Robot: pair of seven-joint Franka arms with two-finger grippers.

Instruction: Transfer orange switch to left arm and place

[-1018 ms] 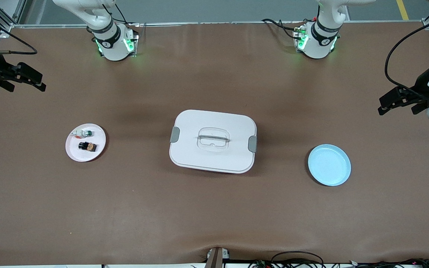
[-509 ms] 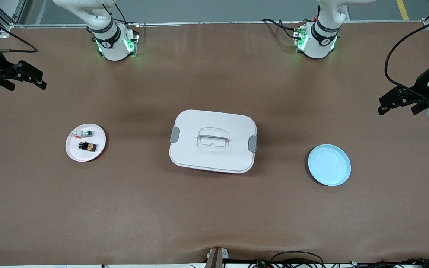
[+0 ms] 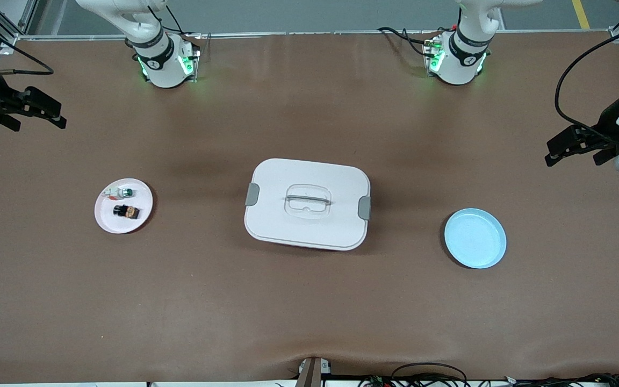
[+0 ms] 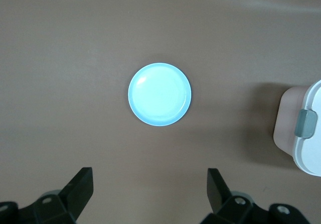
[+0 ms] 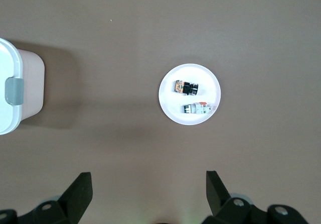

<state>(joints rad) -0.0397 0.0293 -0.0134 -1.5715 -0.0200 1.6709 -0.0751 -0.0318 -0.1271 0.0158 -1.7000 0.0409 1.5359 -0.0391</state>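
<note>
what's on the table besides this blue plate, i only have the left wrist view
Observer: A pink plate sits toward the right arm's end, holding the orange switch.
Operator: anything else on that plate
Observer: Yes, a white-and-green switch lies beside the orange one, farther from the front camera.
Operator: where's the right gripper
Observer: The right gripper hangs open over bare table at its own end, holding nothing.
</note>
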